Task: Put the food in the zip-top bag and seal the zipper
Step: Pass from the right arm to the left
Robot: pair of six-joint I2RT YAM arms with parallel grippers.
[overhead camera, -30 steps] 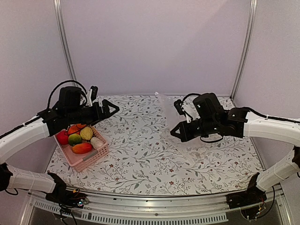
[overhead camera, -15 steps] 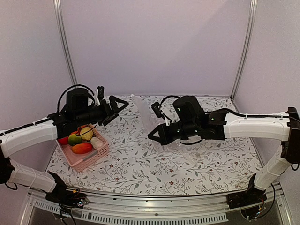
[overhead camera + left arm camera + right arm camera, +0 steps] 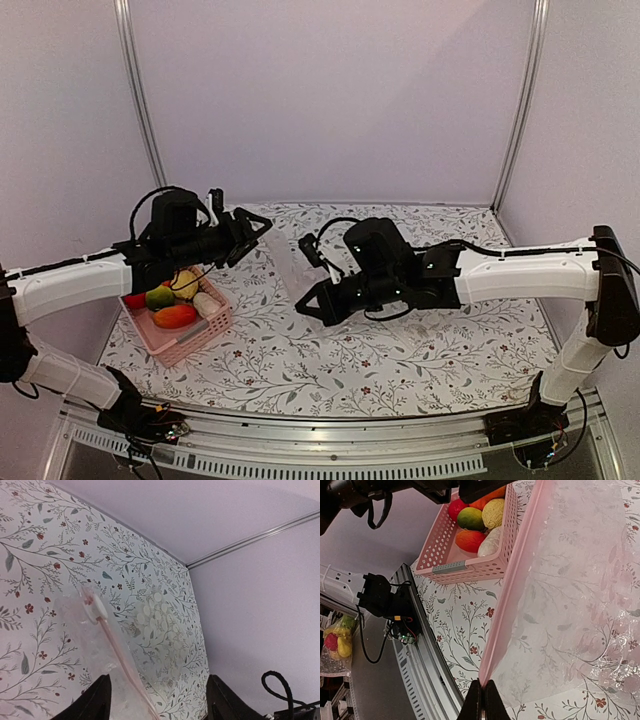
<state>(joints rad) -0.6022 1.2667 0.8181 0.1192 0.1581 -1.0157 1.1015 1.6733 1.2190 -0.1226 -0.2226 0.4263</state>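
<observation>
While the right pincer [image 3: 481, 696] pinches the zipper [image 3: 512, 595] of the zip-top bag [image 3: 575, 605], the left pincer [image 3: 157, 690] gapes open.

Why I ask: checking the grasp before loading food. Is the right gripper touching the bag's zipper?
Touching. The right wrist view shows the right gripper closed, its fingertips pinching the lower end of the pink zipper strip.

Crinkly clear bag [image 3: 570, 605] (food [image 3: 172, 298] piled apart).
</observation>
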